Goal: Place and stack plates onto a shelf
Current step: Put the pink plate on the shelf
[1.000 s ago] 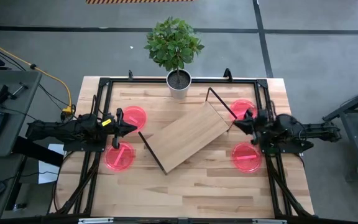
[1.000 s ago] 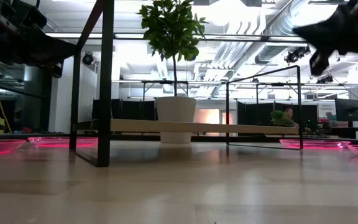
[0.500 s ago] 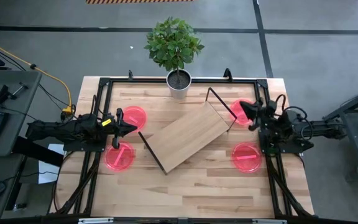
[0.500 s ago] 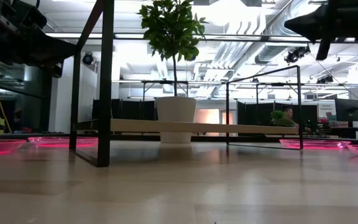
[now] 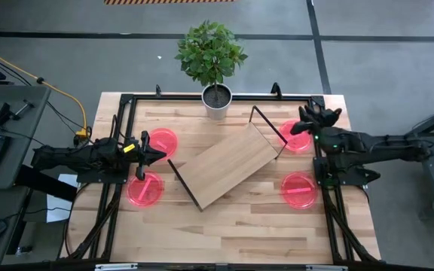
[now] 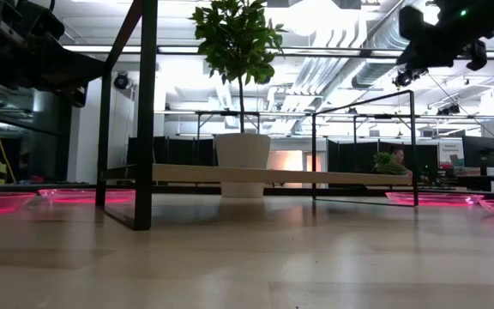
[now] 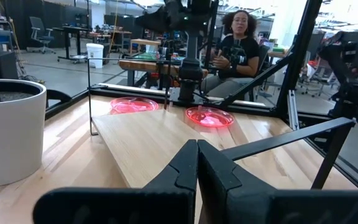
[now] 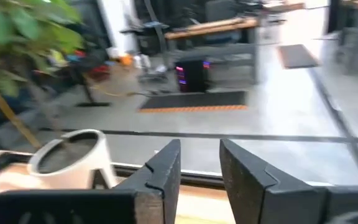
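Note:
The shelf (image 5: 224, 164) stands slantwise on its black wire legs in the middle of the tabletop. Pink plates lie flat on the table on both sides of it: two on the left (image 5: 163, 141) (image 5: 145, 189) and two on the right (image 5: 294, 135) (image 5: 300, 188). My left gripper (image 5: 159, 155) hovers shut between the two left plates, pointing at the shelf (image 7: 160, 137). My right gripper (image 5: 313, 117) is open above the far right plate's outer rim, with nothing between its fingers (image 8: 163, 171); it points toward the far edge and the plant pot (image 8: 73, 158).
A white pot with a leafy plant (image 5: 216, 100) stands at the far edge, just behind the shelf. A black frame (image 5: 126, 102) runs around the tabletop. A person (image 7: 235, 43) sits beyond the table's right side. Bare wood lies along the near edge (image 5: 224, 233).
My right gripper has swung from pointing at the shelf toward the table's far edge, has risen, and has opened. The plates and the shelf have kept their places.

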